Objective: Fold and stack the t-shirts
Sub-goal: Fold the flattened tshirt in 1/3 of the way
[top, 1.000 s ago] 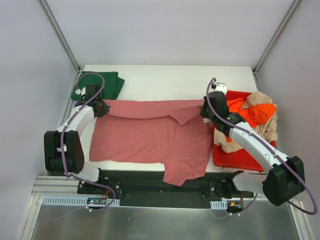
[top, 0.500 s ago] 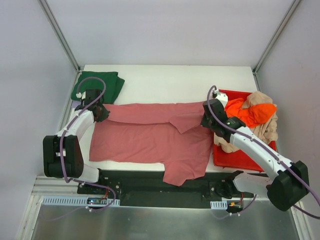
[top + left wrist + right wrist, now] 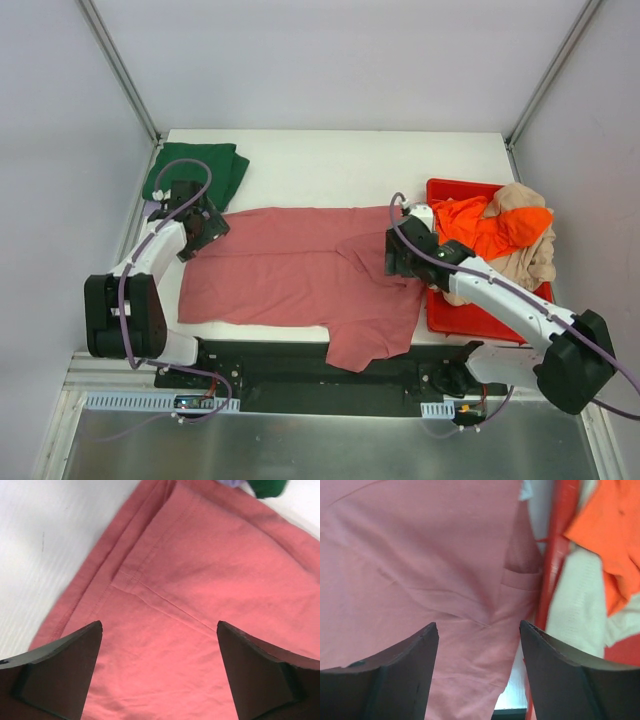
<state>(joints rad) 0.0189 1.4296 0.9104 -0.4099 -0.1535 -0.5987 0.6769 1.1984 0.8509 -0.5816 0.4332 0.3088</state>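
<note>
Two releases: left gripper [image 3: 159, 627] and right gripper [image 3: 477, 627] dragged the far edge of the red shirt [image 3: 290, 275] inward, then opened. We saw it lying flat beneath both. First fold landed.

White table [image 3: 330, 160]: rose tee [image 3: 290, 270], green tee [image 3: 215, 165], bin [image 3: 480, 318]

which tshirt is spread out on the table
The rose-red t-shirt, spread out flat. The dark green t-shirt sits folded at the far-left corner; the orange t-shirt and beige t-shirt are bunched in the red bin.
</note>
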